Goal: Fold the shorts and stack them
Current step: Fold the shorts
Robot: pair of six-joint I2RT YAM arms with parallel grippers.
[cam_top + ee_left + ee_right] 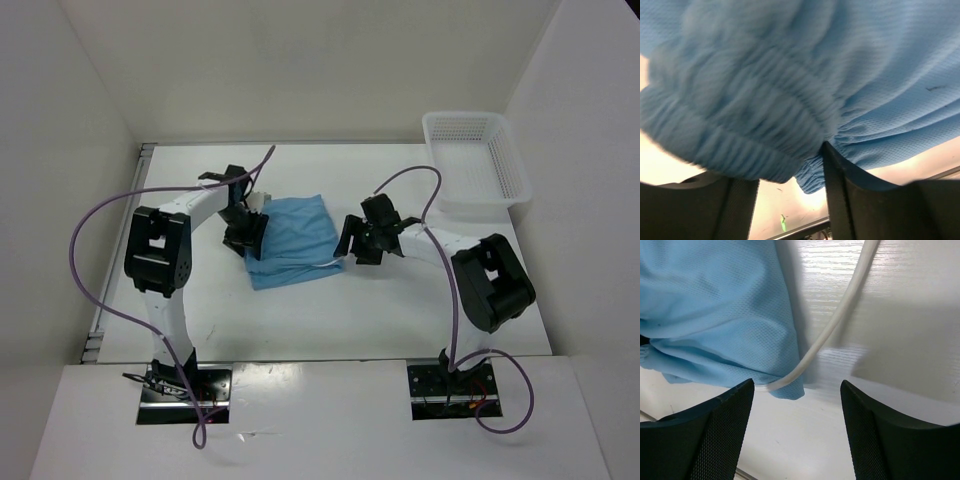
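The light blue shorts (293, 238) lie folded flat in the middle of the table. My left gripper (246, 234) is at their left edge. In the left wrist view the gathered waistband (755, 115) fills the frame, blurred, and drapes over the tips of my left gripper (786, 169), whose jaws stand apart with table showing between them. My right gripper (364, 238) sits just right of the shorts, open and empty. In the right wrist view a corner of the shorts (720, 315) and the white drawstring (840, 315) lie just beyond my right gripper (796, 386).
A white mesh basket (478, 160) stands at the back right corner of the table. Purple cables loop over both arms. White walls close in the table on the left, back and right.
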